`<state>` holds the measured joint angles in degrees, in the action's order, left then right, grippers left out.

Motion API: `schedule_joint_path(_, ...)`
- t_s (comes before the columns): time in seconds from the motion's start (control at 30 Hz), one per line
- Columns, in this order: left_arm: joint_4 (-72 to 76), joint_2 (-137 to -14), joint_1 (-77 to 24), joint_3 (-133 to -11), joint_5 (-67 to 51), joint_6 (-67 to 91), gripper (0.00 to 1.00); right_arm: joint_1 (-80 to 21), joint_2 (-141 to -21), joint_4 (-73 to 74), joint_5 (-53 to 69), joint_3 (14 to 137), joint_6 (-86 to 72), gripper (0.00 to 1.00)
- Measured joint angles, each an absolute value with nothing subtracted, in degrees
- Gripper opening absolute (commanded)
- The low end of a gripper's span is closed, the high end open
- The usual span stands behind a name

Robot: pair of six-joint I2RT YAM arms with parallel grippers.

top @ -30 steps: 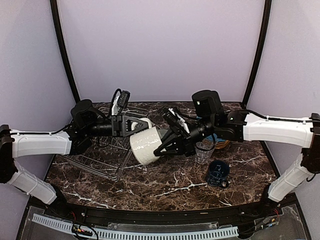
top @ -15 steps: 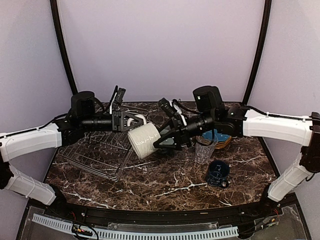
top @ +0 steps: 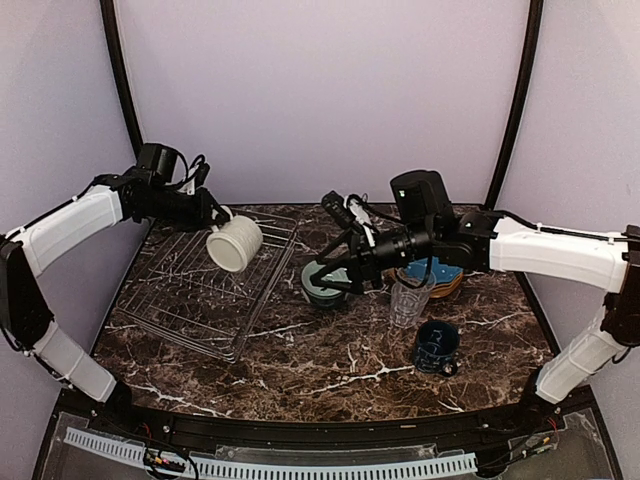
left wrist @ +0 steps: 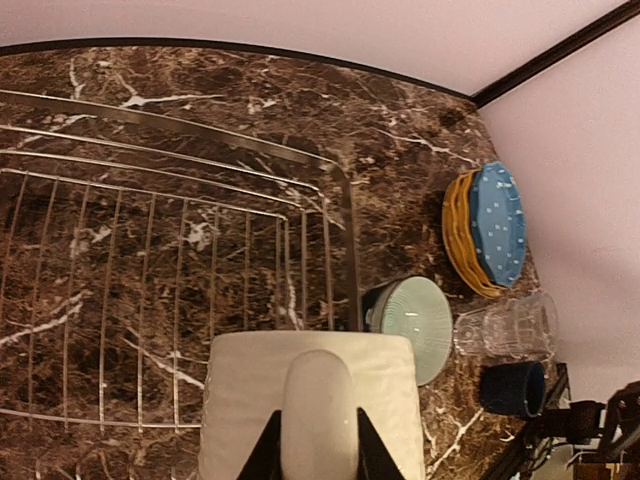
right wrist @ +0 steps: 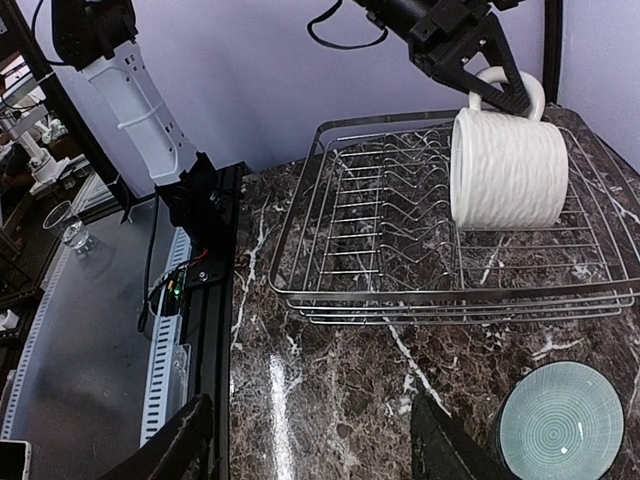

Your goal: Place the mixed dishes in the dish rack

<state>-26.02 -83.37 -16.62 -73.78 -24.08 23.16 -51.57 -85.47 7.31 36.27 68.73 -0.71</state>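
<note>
1. I log a dark brown marble tabletop (top: 330, 372) with white veining. Its surface is glossy and reflects light.
2. A plain lilac backdrop (top: 320, 100) closes off the far side and both flanks.
3. Two curved black poles stand against that backdrop: a left pole (top: 125, 100) and a right pole (top: 516, 100).
4. A white slotted strip (top: 300, 466) runs along the near edge.
5. In the right wrist view I note a black frame (right wrist: 205, 250) just beside the table edge. It carries a small circuit board (right wrist: 176, 288) with wiring. A grey glossy surface (right wrist: 70, 380) lies beyond it.
</note>
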Motion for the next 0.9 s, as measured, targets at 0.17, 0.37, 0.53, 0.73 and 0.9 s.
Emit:
schedule_joint_path(0.17,-35.2,-94.7,-14.4,-86.0,-18.6,18.3,0.01,-51.6,-84.5,7.3,34.9,66.0,-0.7,0.64)
schedule_joint_path(0.37,-45.1,-106.7,-13.2,-99.3,-12.9,12.9,0.01,-51.6,-82.8,6.8,33.6,62.6,-0.8,0.64)
schedule_joint_path(0.53,-52.5,-114.1,-12.9,-107.1,-9.9,9.6,0.01,-51.6,-81.4,5.6,32.9,60.1,-1.0,0.64)
schedule_joint_path(0.73,-58.0,-117.6,-12.9,-111.8,-8.3,7.4,0.01,-51.6,-81.0,4.8,32.1,58.1,-1.3,0.64)
schedule_joint_path(0.9,-59.7,-120.6,-12.8,-116.0,-7.2,6.9,0.03,-51.6,-81.0,4.6,31.7,57.9,-1.5,0.64)
